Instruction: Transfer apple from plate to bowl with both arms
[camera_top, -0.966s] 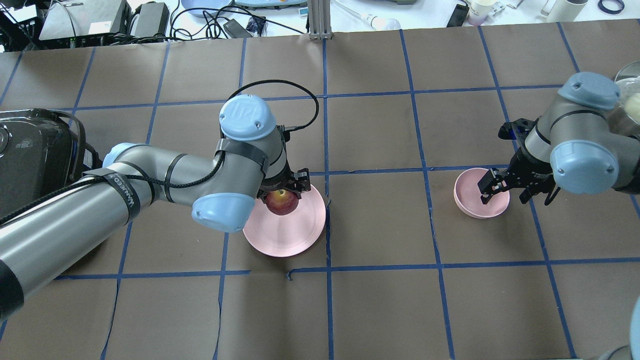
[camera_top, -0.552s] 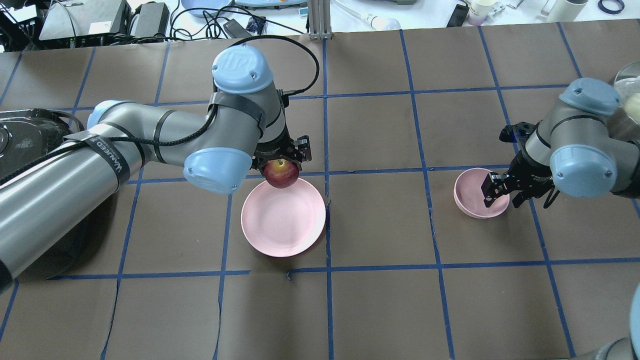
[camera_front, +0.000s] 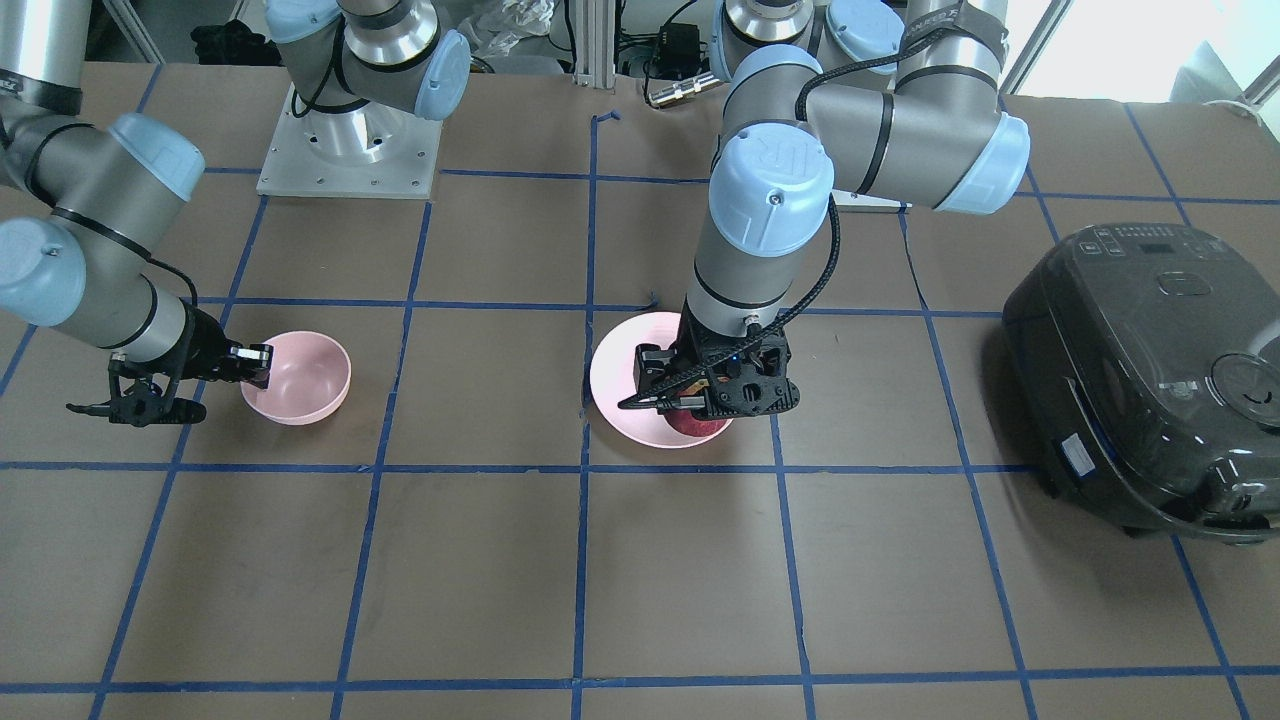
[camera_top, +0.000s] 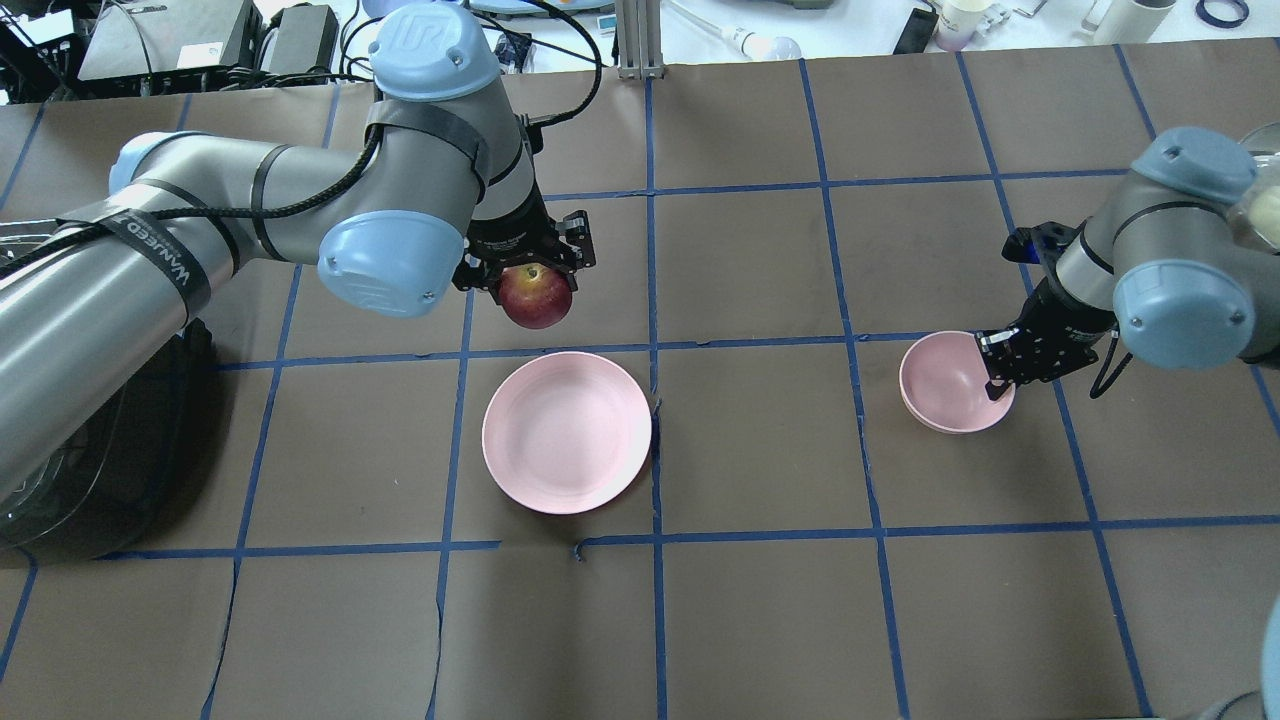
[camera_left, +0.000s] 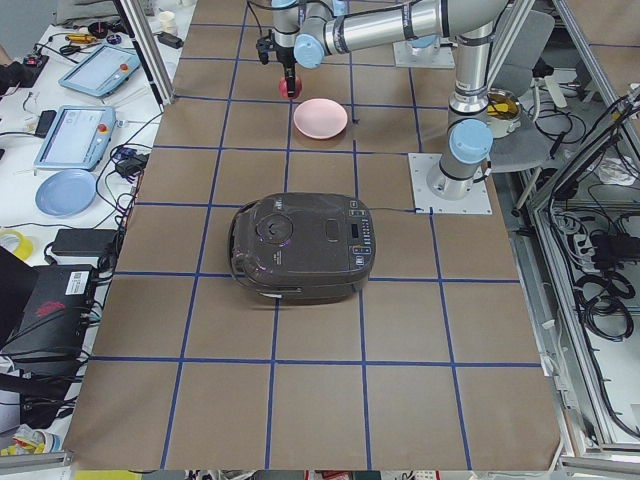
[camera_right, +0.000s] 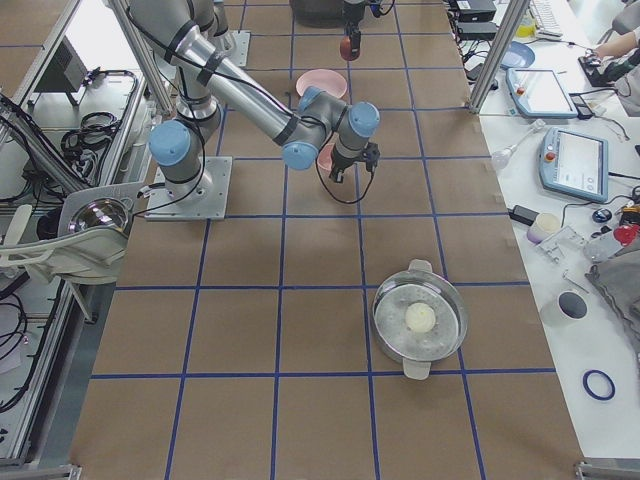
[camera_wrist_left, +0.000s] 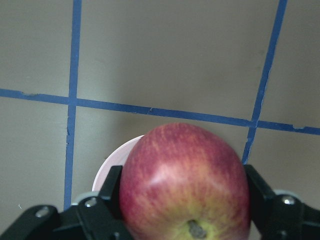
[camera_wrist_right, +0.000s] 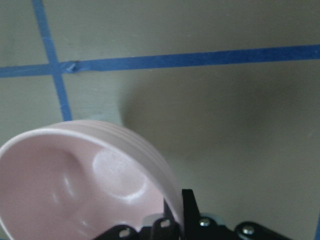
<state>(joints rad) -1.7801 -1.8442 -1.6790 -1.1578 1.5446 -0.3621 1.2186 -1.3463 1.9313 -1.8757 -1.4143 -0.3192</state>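
Silver-grey arms (camera_top: 200, 220), blue caps (camera_top: 432, 40), black cable (camera_front: 835, 240)

From across the table you see only a red sliver of the apple (camera_front: 691, 422) beneath the left gripper (camera_front: 714, 399). On the left wrist camera, that apple hides most of the plate (camera_wrist_left: 107, 169). The right wrist picture's left and bottom edges cut off the bowl (camera_wrist_right: 80, 170).

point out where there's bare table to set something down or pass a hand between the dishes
Bare paper lies between the plate and the bowl, and across the squares on the robot's side of both. The plate itself holds nothing. Crowded: the bowl's rim, clamped by the right gripper, and beyond the plate, where the left gripper holds the apple aloft.
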